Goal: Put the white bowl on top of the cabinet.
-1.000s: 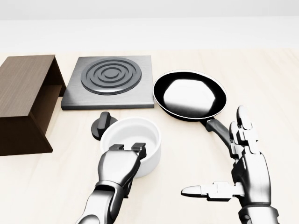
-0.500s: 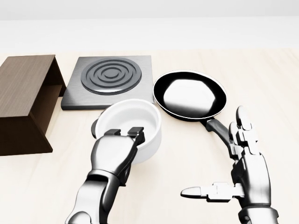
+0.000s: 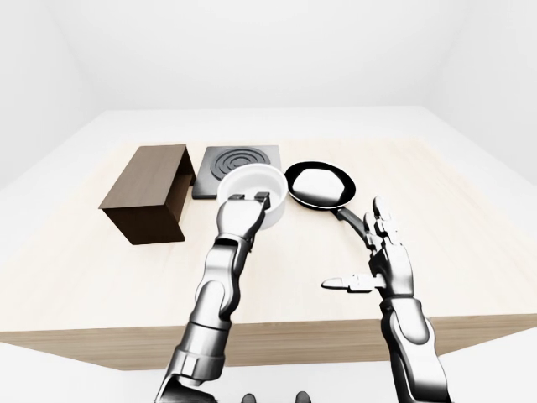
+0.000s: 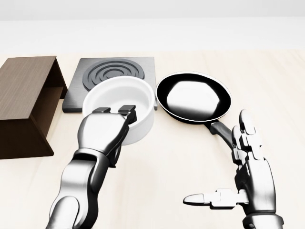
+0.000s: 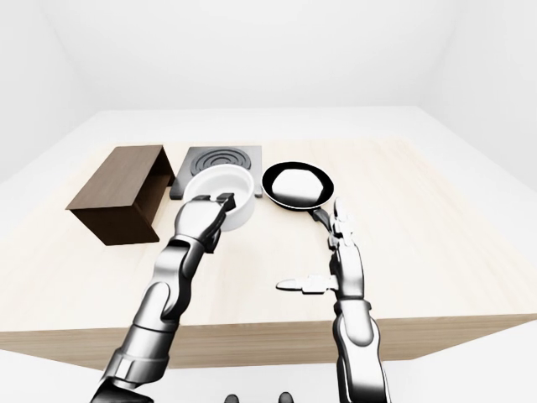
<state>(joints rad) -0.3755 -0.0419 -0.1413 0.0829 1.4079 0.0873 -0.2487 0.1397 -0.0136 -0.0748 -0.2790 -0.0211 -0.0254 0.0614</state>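
One white bowl (image 4: 121, 102) gripped at its rim by the left hand (image 4: 106, 130); right hand (image 4: 248, 179) spread open, empty; one cabinet (image 4: 24, 102), one pan (image 4: 194, 98).

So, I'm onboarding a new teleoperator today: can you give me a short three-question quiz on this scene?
1. True or false: the left hand is shut on the white bowl.
2. In the head view, which lies right of the bowl: (a) cabinet, (b) frying pan, (c) hotplate?
3. Fill in: the right hand has its fingers ____.

Key: 1 true; 2 b; 3 open.
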